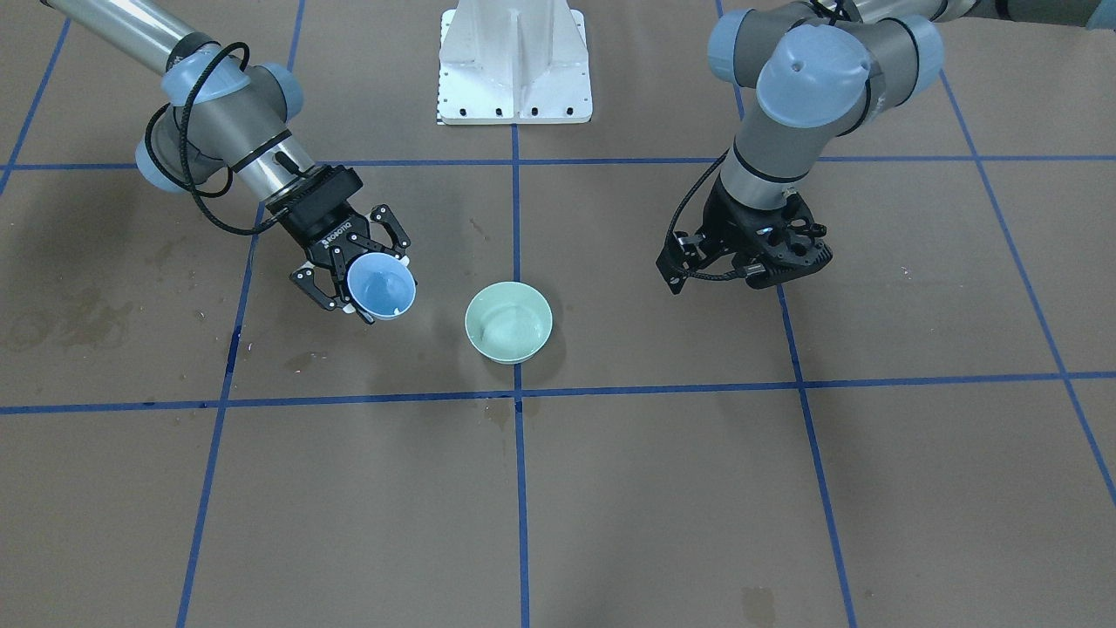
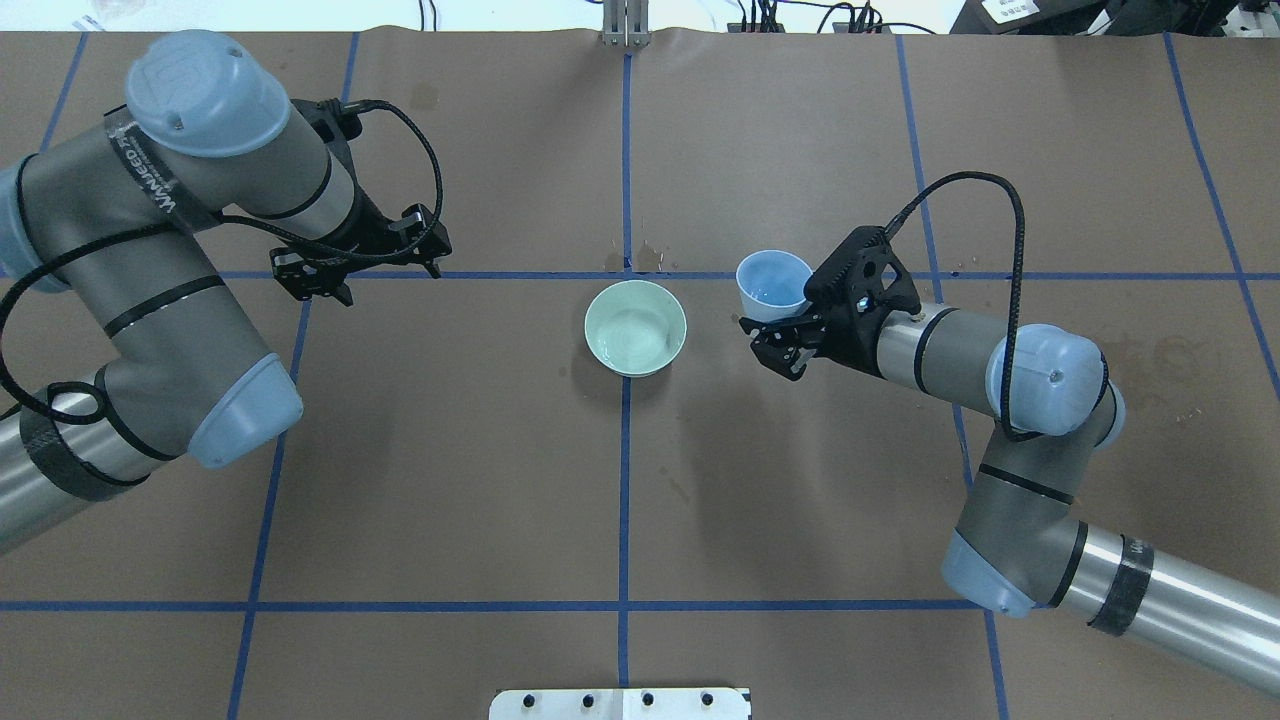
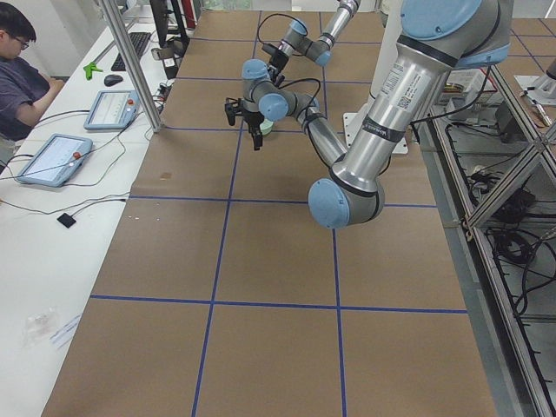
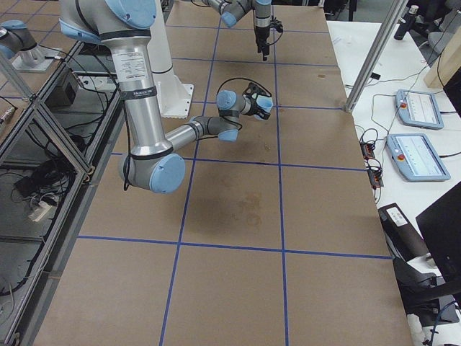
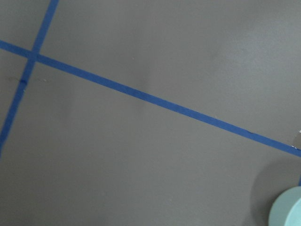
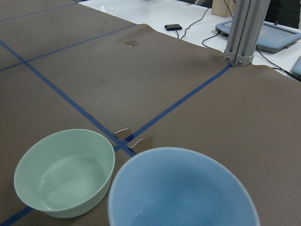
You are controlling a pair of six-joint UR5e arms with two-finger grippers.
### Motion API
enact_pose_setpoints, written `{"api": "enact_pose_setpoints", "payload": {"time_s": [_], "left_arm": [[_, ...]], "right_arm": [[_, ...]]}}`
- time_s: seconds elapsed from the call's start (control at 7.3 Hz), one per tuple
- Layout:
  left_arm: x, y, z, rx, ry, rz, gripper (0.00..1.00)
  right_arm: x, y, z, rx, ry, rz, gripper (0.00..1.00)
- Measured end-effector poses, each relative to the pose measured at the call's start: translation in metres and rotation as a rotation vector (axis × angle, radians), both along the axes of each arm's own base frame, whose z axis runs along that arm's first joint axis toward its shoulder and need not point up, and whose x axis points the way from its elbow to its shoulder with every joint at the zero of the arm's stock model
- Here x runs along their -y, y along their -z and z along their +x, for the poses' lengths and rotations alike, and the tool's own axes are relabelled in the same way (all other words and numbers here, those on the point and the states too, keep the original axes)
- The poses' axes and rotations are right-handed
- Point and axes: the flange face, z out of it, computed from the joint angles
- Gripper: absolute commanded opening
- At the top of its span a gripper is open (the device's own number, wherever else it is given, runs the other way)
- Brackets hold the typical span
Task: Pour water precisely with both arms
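Observation:
My right gripper (image 1: 362, 270) (image 2: 785, 325) is shut on a pale blue cup (image 1: 381, 288) (image 2: 772, 285) and holds it above the table, tilted, beside a mint-green bowl (image 1: 509, 320) (image 2: 635, 327). The right wrist view shows the blue cup (image 6: 183, 188) close up, with the green bowl (image 6: 66, 172) just beyond it. Water (image 6: 70, 183) shows as faint ripples in the bowl, and a little sheen lies in the cup's bottom. My left gripper (image 1: 741, 266) (image 2: 360, 265) points down at bare paper on the bowl's other side, open and empty. The left wrist view catches only the bowl's rim (image 5: 288, 209).
Brown paper with blue tape grid lines covers the table. The white pedestal (image 1: 514, 65) stands at the robot's base. Dark stains (image 1: 61, 318) mark the paper. A metal post (image 6: 244, 28), tablets (image 3: 52, 156) and a seated person (image 3: 22, 78) are along the far edge.

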Motion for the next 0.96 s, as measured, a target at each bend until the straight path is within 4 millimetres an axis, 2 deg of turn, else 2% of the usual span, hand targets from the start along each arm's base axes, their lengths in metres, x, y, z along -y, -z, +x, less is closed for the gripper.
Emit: {"api": "enact_pose_setpoints", "payload": {"time_s": [0.27,0.69,0.96], "left_arm": [[0.004,-0.007,-0.007,0.01,0.001,0.002,1.0],[0.003,-0.016,-0.009,0.021,-0.001,-0.004,1.0],[0.003,-0.02,-0.01,0.024,-0.002,-0.006,1.0]], "right_arm": [[-0.008,0.018,-0.018,-0.064,0.039,-0.011,0.0],[-0.024,0.06,-0.042,-0.156,0.088,-0.056,0.0],[-0.027,0.068,-0.052,-0.199,0.128,-0.089,0.0]]}}
